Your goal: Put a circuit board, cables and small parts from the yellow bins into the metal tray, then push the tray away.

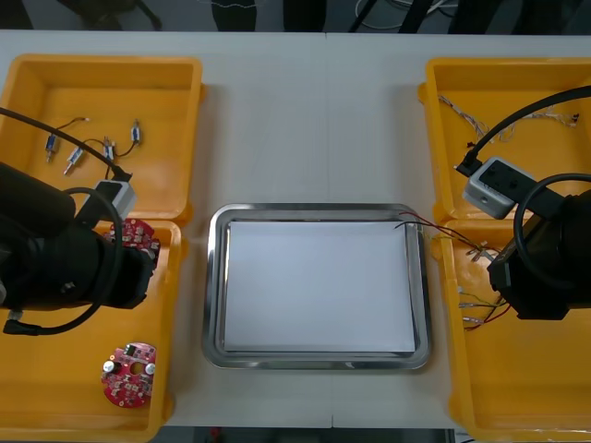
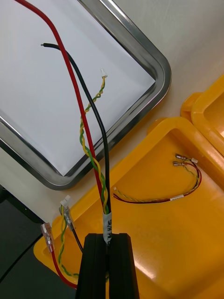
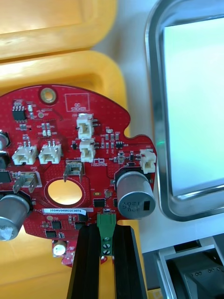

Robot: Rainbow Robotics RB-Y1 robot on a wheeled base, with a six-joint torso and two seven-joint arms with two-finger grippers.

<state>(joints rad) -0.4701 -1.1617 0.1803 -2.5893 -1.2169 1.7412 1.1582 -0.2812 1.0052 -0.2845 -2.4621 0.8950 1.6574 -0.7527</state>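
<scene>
- Two loads are held beside the metal tray [image 1: 214, 277], one in each gripper.
- The left gripper [image 3: 106, 230] has its black fingers [image 3: 86, 261] set narrowly apart. They are clamped on a small green connector [image 3: 106, 219] at the edge of a round red circuit board [image 3: 60, 135].
- That board rises from the fingertips with its component side towards the wrist camera. It is over the near yellow bin [image 1: 55, 388] left of the tray. Its closest edge is near the tray's left rim but apart from it.
- A second red board [image 1: 128, 373] lies flat in the same bin, farther from the tray.
- Small metal parts [image 1: 74, 159] with thin leads lie in the far bin [image 1: 55, 92] on the tray's left.
- The right gripper [image 2: 108, 237] is over the near bin [image 2: 186, 243] right of the tray. Its fingers are almost together and pinch a cable bundle [image 2: 103, 205] at a white label.
- The bundle holds a red strand [image 2: 70, 74], a black strand [image 2: 91, 107] and a twisted yellow-green pair [image 2: 91, 159].
- From the fingertips the bundle runs out past the bin's rim. Its loose ends reach across the tray's far right corner, over the white inside. Whether they touch the tray cannot be told.
- Another red and yellow cable [image 2: 154, 200] lies in that bin, just beyond the right gripper.
</scene>
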